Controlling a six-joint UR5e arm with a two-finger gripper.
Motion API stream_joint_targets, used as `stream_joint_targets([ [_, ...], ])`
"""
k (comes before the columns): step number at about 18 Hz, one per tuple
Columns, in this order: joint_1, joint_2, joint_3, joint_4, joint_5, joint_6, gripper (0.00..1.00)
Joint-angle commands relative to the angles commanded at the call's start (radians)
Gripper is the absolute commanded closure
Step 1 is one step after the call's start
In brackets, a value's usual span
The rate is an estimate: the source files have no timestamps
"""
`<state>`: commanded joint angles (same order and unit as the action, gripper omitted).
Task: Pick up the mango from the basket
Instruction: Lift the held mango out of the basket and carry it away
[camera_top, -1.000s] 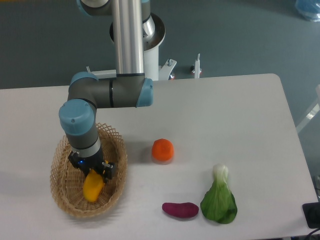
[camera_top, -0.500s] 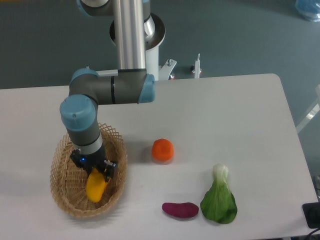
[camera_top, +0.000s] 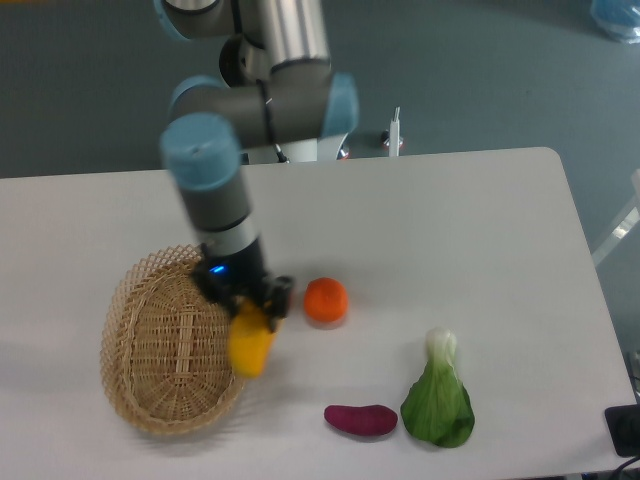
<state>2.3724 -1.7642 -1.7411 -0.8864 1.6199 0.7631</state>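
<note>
The yellow-orange mango (camera_top: 250, 345) hangs in the air over the right rim of the woven wicker basket (camera_top: 165, 350). My gripper (camera_top: 251, 312) is shut on the mango's upper end, its fingers mostly hidden behind the black wrist. The mango's lower end points down and left. Nothing lies inside the basket. The image of the arm is slightly blurred.
A round orange fruit (camera_top: 326, 300) sits on the white table just right of the gripper. A purple sweet potato (camera_top: 361, 420) and a green bok choy (camera_top: 438, 395) lie near the front edge. The arm's base stands at the back.
The gripper has lifted the mango out of the basket's inside and carried it up and to the right, over the basket's right rim. The basket now holds nothing.
</note>
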Motion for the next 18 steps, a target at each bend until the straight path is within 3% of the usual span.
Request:
stream_joint_targets([
  [4, 0.226, 0.009, 0.006, -0.032, -0.058, 0.267, 0.52],
  [8, 0.344, 0.008, 0.008, -0.034, -0.115, 0.398, 0.52],
  [18, 0.393, 0.008, -0.002, -0.031, -0.123, 0.417, 0.52],
])
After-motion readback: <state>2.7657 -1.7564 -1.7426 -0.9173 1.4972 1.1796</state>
